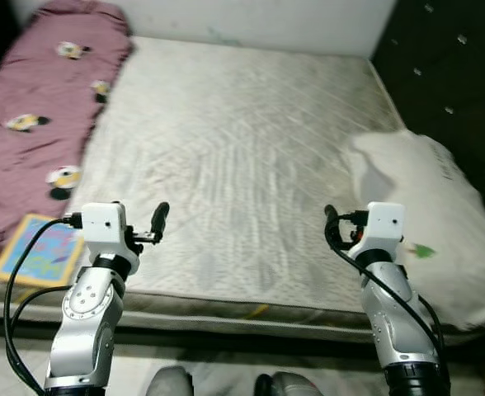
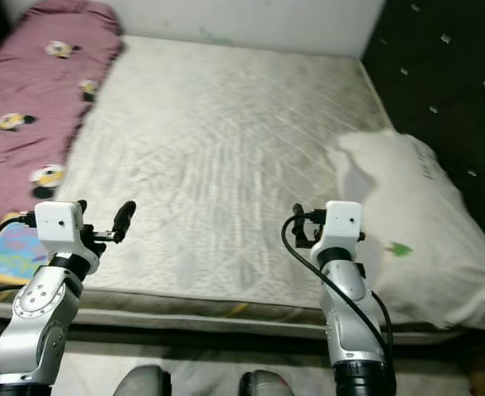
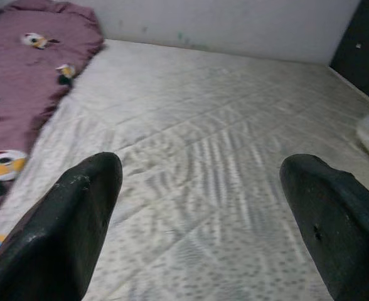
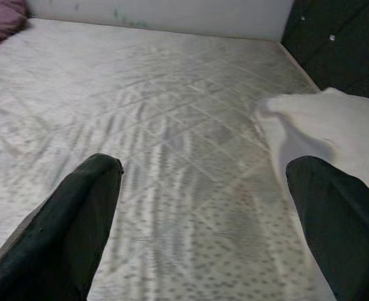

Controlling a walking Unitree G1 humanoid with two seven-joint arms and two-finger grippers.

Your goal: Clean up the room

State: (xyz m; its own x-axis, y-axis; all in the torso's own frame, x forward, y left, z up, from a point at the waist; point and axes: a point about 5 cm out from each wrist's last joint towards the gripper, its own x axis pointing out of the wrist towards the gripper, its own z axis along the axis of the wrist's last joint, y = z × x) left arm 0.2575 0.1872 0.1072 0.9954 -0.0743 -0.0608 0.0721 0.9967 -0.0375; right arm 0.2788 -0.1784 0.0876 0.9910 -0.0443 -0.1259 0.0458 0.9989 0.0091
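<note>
A bare quilted mattress (image 1: 242,140) lies before me. A maroon blanket (image 1: 36,115) with cartoon bird prints is bunched along its left side. At the right side a white pillow (image 1: 428,206) rests against the headboard. A colourful flat book (image 1: 40,252) sits on the front left corner, beside the blanket's edge. My left gripper (image 1: 158,216) is raised over the mattress's front left part, open and empty, its fingers (image 3: 78,219) wide apart. Over the front right part, just left of the pillow (image 4: 322,125), hovers my right gripper (image 1: 331,219), also open and empty.
A black tufted headboard (image 1: 449,74) runs along the right side. A white wall (image 1: 251,21) closes off the far end. The mattress's front edge (image 1: 251,309) is just below my arms, with a strip of floor beneath it.
</note>
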